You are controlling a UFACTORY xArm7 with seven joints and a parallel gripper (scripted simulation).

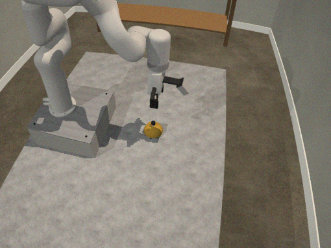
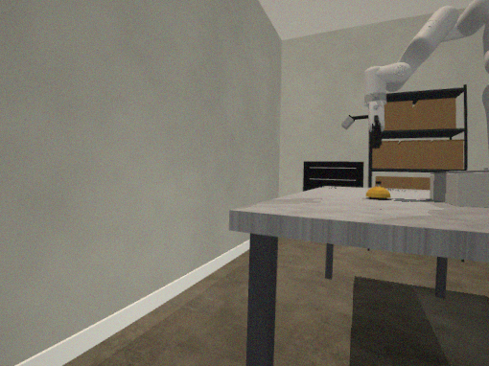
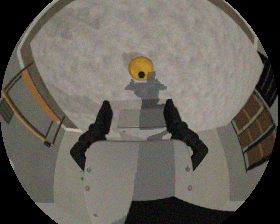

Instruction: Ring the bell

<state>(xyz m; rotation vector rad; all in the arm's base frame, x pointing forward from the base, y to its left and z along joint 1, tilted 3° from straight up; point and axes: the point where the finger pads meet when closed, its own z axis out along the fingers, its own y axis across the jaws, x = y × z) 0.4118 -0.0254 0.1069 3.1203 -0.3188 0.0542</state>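
Observation:
The yellow bell stands upright on the grey table, with its small dark button on top. It also shows in the exterior view and in the wrist view, where the button is a dark dot. My gripper hangs well above the bell, pointing down, roughly over it. It is open and empty. In the exterior view the gripper is clearly high above the bell. In the wrist view both dark fingers spread wide below the bell.
My arm's base stands on a grey block on the table, left of the bell. A wooden shelf stands beyond the table's far edge. A rack with brown boxes and a black drawer unit stand by the far wall.

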